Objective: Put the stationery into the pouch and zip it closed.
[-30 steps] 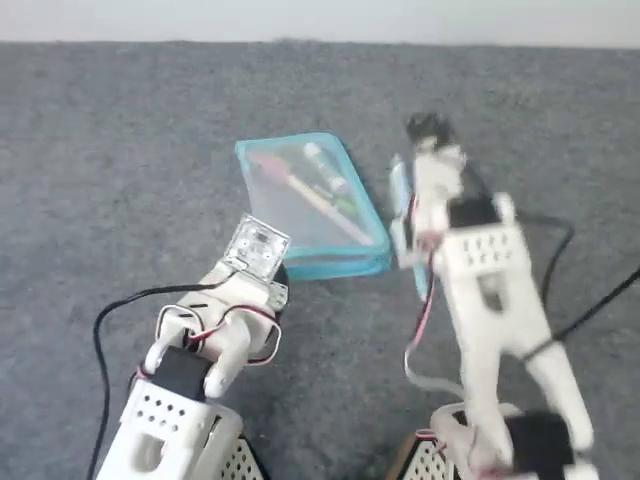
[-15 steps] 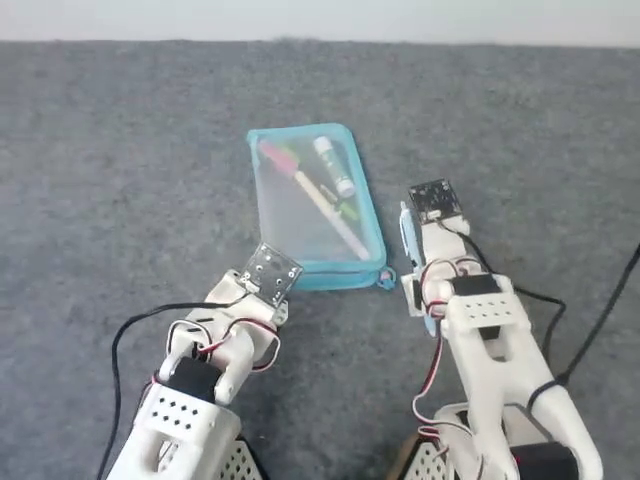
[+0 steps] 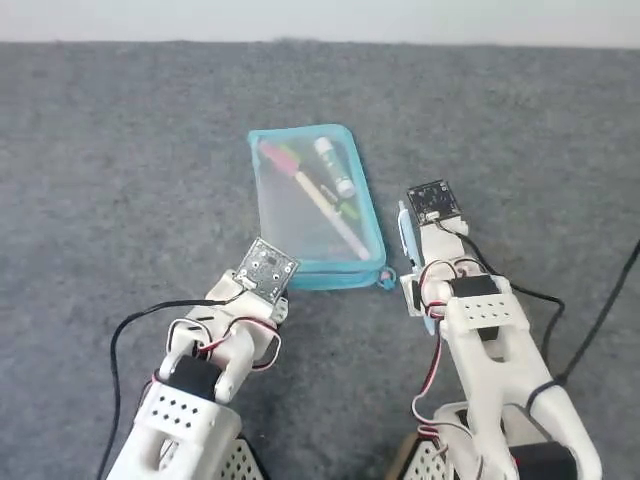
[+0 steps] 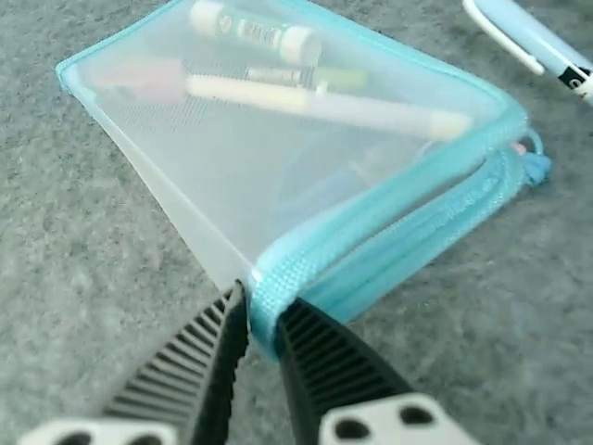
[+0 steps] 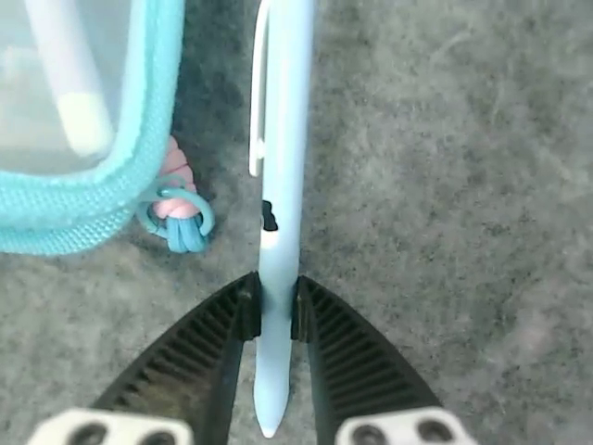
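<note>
Both holds unchanged | left gripper (image 4: 260,304) pinches pouch (image 4: 278,162) | right gripper (image 5: 274,297) pinches pen (image 5: 285,139)

Left gripper (image 4: 260,304) and right gripper (image 5: 273,289) both clamped — low, side by side.

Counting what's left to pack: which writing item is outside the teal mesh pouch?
The light blue clip pen, clamped in the right gripper beside the teal-edged translucent pouch. The white marker and white glue stick lie inside it.

The left arm (image 3: 205,365) and right arm (image 3: 490,335) are white plastic, with black ribbed jaws and red-black cables (image 3: 432,275).
</note>
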